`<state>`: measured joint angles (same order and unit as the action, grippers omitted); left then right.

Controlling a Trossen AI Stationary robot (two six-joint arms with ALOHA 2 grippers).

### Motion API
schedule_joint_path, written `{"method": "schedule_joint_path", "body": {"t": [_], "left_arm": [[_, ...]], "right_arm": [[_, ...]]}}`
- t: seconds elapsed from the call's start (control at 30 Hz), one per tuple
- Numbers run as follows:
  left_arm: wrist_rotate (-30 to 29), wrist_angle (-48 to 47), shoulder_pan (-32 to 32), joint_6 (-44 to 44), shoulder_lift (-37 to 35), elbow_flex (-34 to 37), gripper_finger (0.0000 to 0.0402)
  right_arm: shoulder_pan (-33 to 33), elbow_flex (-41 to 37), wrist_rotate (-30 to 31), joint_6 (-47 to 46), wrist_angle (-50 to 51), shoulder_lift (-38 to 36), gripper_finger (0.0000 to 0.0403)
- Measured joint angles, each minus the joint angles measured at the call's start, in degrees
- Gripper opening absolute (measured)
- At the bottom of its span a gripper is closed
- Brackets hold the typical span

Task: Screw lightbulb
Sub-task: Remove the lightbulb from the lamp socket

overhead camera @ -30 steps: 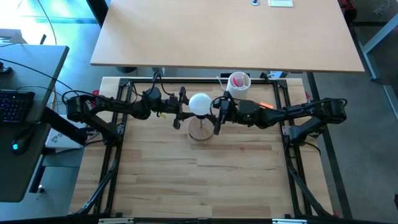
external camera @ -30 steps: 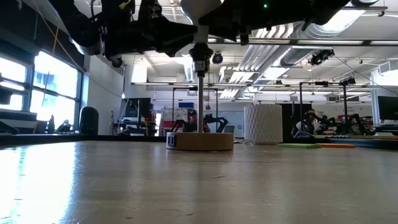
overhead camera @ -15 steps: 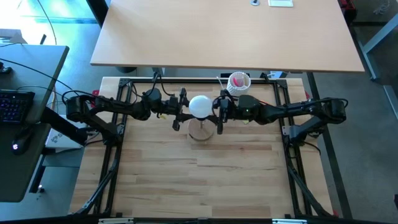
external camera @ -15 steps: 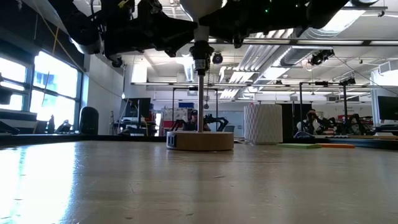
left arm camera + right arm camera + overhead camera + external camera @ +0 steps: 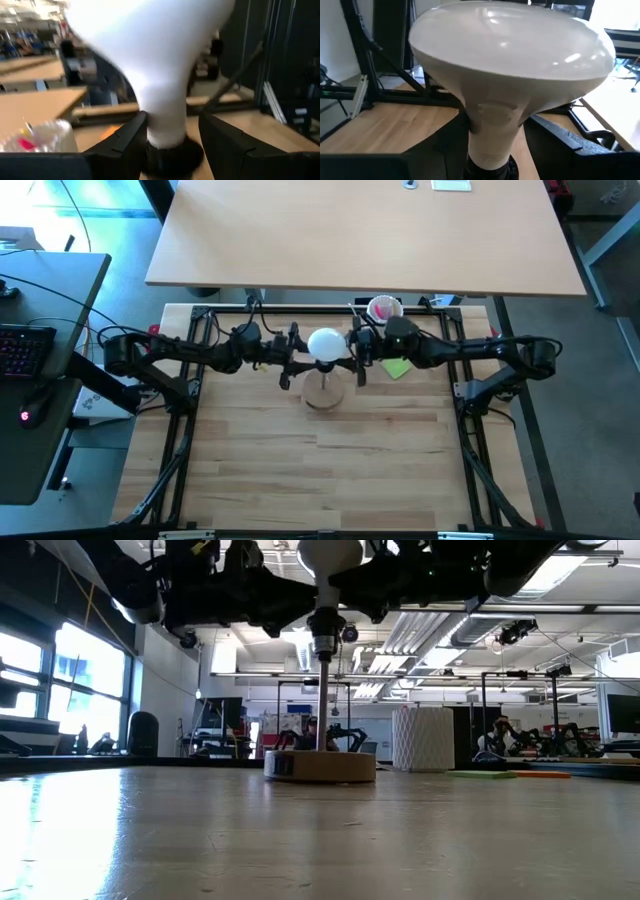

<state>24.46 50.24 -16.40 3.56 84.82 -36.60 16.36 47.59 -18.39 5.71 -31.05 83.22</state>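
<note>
My left hand (image 5: 288,360) and right hand (image 5: 358,356) flank the white frosted lightbulb (image 5: 325,345), fingers part-open beside its neck; it sits in the black socket (image 5: 172,154); a skewed turn risks cross-threading.

i see the lightbulb (image 5: 325,344) seated upright in the socket (image 5: 172,155) on its round base (image 5: 320,766) mid-table, left gripper (image 5: 292,358) just left of it, right gripper (image 5: 357,355) just right — ribbed cup (image 5: 384,310) behind, near the table's (image 5: 330,460) back edge
</note>
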Motion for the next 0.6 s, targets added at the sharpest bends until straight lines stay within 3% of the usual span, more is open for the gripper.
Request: {"method": "schedule_joint_path", "body": {"t": [0.17, 0.4, 0.6], "left_arm": [[0.0, -4.9, 0.2, 1.0, -0.5, 0.2, 0.0170], [0.7, -6.6, 2.7, 2.6, -0.4, 0.3, 0.0170], [-3.4, -7.5, 4.1, 4.7, -0.4, 0.2, 0.0170]], "right_arm": [[1.9, 0.0, -4.6, 0.6, 0.2, -0.1, 0.0181], [3.9, 0.0, -3.7, 1.3, 1.0, -0.2, 0.0181], [4.2, 0.0, -4.2, 0.8, 1.9, -0.2, 0.0180]]}}
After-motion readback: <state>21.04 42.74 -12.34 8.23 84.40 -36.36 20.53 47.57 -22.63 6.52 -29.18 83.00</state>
